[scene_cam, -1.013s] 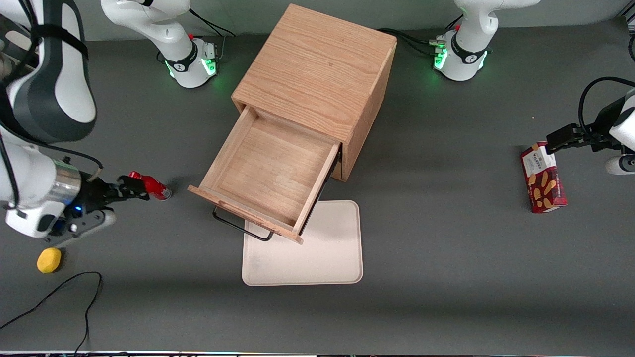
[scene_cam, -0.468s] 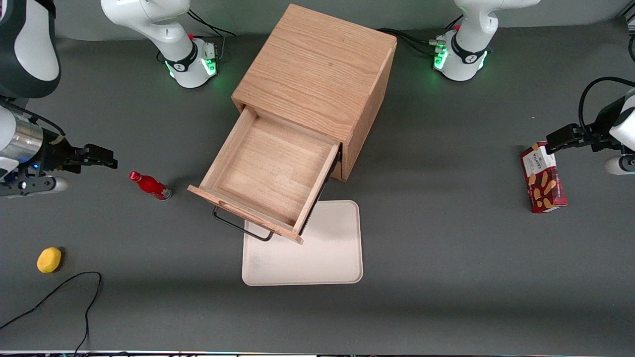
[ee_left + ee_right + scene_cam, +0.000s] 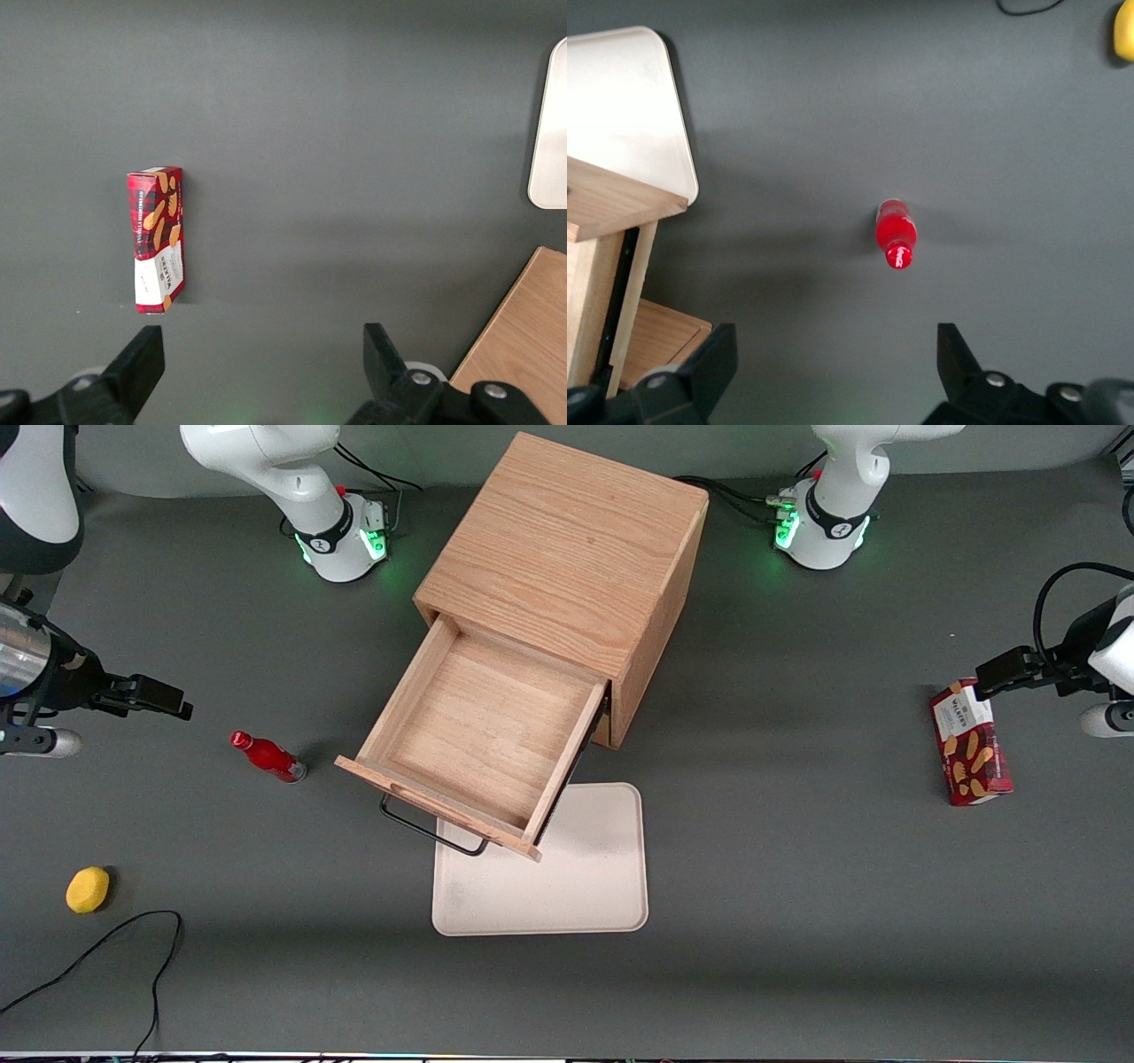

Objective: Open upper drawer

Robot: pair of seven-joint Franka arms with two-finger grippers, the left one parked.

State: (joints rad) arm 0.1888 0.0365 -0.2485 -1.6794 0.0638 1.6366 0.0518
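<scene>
Light oak sets the scene: the upper drawer (image 3: 474,748) of the cube cabinet (image 3: 567,558) stands pulled well out, its bare wooden floor fully in sight from above and its thin black bar handle (image 3: 431,833) hanging over the far left corner of a cream tray (image 3: 567,886) that lies on the grey tabletop (image 3: 797,868) in front of the cabinet. The lower drawer is hidden beneath the open one in the front view. The gripper (image 3: 168,698) hovers well apart from the drawer, toward the working arm's end of the tabletop, with nothing between its jaws; the right wrist view shows them spread wide over bare tabletop, looking down on a small red bottle (image 3: 896,232) that stands between the gripper and the cabinet. A yellow lemon-like fruit (image 3: 88,889) lies nearer the front camera, beside a loose black cable (image 3: 106,948), and a red biscuit box (image 3: 970,744) rests toward the parked arm's end. Judged from how things lie, the pull itself looks done and the step in hand is the retreat up and away. The next move likely calls for little more than parking the arm without brushing the bottle, which looks light and easy to topple.
</scene>
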